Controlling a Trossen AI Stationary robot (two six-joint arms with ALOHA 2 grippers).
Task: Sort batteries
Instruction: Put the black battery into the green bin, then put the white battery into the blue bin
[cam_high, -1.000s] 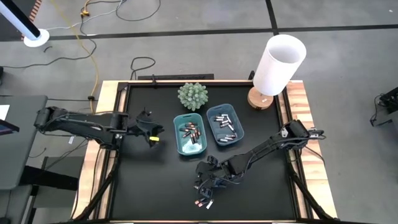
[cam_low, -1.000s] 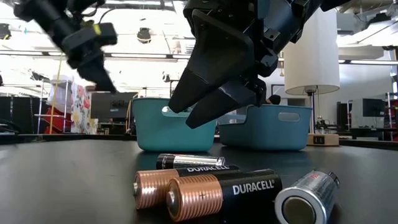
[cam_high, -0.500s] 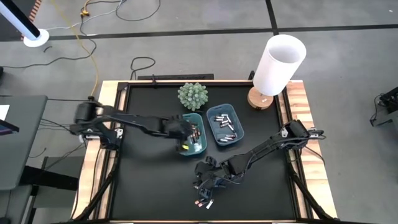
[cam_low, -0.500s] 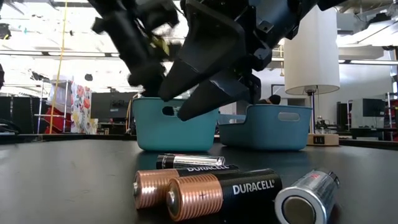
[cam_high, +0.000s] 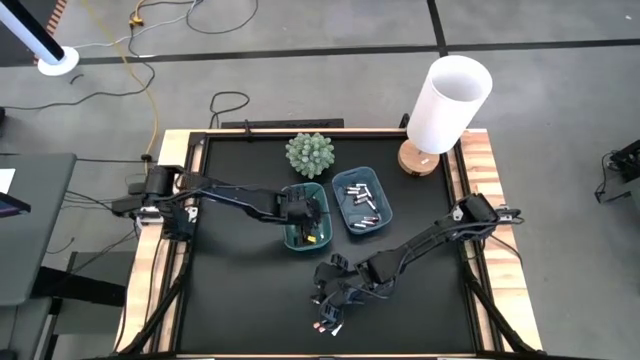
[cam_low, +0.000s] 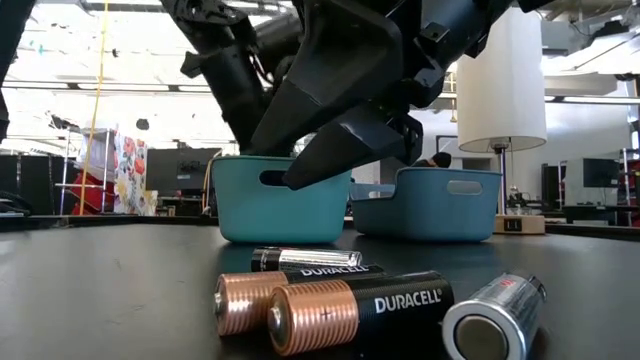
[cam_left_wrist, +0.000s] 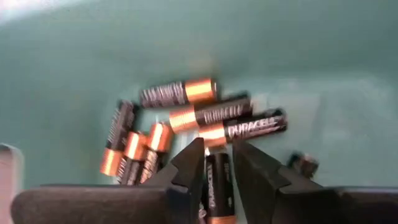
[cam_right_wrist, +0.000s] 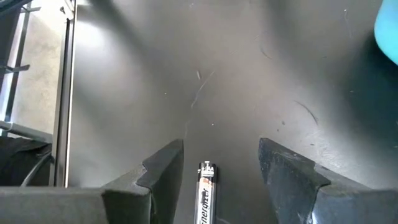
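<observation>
Two teal trays stand at mid-table. The left tray (cam_high: 290, 236) holds several dark, copper-ended batteries (cam_left_wrist: 205, 115). The right tray (cam_high: 384, 201) holds silvery-white ones (cam_high: 360, 200). My left gripper (cam_high: 306, 226) reaches down into the left tray, shut on a dark battery (cam_left_wrist: 216, 183). A few loose batteries (cam_low: 350, 310) lie on the table near its near edge, one of them silvery (cam_low: 495, 315). My right gripper (cam_high: 330, 297) hangs open just above them. One slim battery (cam_right_wrist: 205, 190) lies between its fingers, untouched. My left gripper (cam_left_wrist: 217, 155) pinches the dark battery's barrel (cam_left_wrist: 216, 177) between its two fingers. The battery lies along the fingers, its copper end toward the wrist. The fingers come from above, pointing down into the left tray. Whether the battery rests on the batteries below, I cannot tell.
A green spiky plant (cam_high: 309, 154) stands behind the trays. A white lamp on a wooden base (cam_high: 445, 105) fills the table's far right corner. Wooden rails (cam_high: 172, 200) edge the black top. There is bare black surface at the near left (cam_high: 240, 300) and near right.
My left arm has swung from the table's left side toward the right, across to the left tray. Its gripper has come down into the tray. My right gripper has stayed over the loose batteries, open.
</observation>
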